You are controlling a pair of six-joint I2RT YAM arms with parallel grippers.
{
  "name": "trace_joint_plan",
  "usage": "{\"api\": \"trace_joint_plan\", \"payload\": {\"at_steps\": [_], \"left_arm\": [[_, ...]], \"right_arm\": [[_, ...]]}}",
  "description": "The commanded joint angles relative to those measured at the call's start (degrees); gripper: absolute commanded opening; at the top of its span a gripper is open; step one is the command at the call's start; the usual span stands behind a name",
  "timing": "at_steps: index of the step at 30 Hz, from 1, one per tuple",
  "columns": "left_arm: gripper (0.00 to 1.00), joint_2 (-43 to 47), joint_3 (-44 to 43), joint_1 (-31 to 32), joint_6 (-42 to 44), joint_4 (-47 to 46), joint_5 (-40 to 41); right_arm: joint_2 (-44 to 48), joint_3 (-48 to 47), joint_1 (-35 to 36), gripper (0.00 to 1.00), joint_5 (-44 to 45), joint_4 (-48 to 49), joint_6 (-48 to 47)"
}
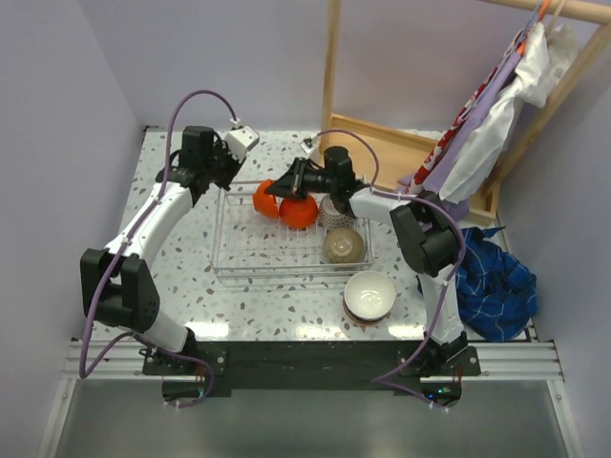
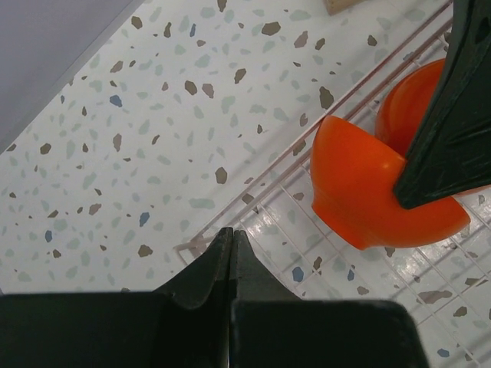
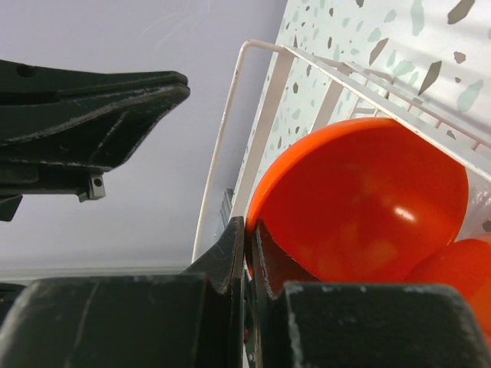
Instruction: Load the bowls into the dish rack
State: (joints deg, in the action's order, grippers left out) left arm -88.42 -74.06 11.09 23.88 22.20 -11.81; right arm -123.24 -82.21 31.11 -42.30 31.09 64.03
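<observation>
The wire dish rack (image 1: 250, 256) sits mid-table. My right gripper (image 1: 277, 188) is shut on the rim of an orange bowl (image 1: 263, 198), held tilted on its side at the rack's far end; the right wrist view shows the jaws (image 3: 250, 230) pinching that rim (image 3: 360, 207). A second orange bowl (image 1: 300, 213) lies against it. A beige speckled bowl (image 1: 343, 245) sits in the rack. A white bowl (image 1: 369, 292) stands stacked on another outside the rack's near right corner. My left gripper (image 1: 222, 172) is shut and empty over the rack's far left corner (image 2: 192, 247).
A wooden frame (image 1: 401, 143) stands at the back right, with hanging clothes (image 1: 496, 124) and a blue cloth (image 1: 492, 281) to the right. A pale patterned bowl (image 1: 333, 212) shows partly under my right arm. The wall is close on the left.
</observation>
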Motion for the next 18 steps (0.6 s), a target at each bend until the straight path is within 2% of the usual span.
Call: {"api": "trace_joint_plan", "payload": {"at_steps": [1,11,18], "left_arm": [[0.0,-0.52,2.59,1.21,3.45,-0.75,-0.93],[0.0,-2.98,4.1,3.23,2.84,-0.57,-3.39],[0.0,-5.44,4.19,5.43,1.61,-1.19,-4.62]], "right_arm": [[5.73,1.79,-0.44,0.0,6.35,0.46,-2.41],[8.98,4.08,-0.44,0.0,8.29,-6.48,-6.9],[9.42,4.26,-0.44,0.06,8.55,-9.64,-9.45]]}}
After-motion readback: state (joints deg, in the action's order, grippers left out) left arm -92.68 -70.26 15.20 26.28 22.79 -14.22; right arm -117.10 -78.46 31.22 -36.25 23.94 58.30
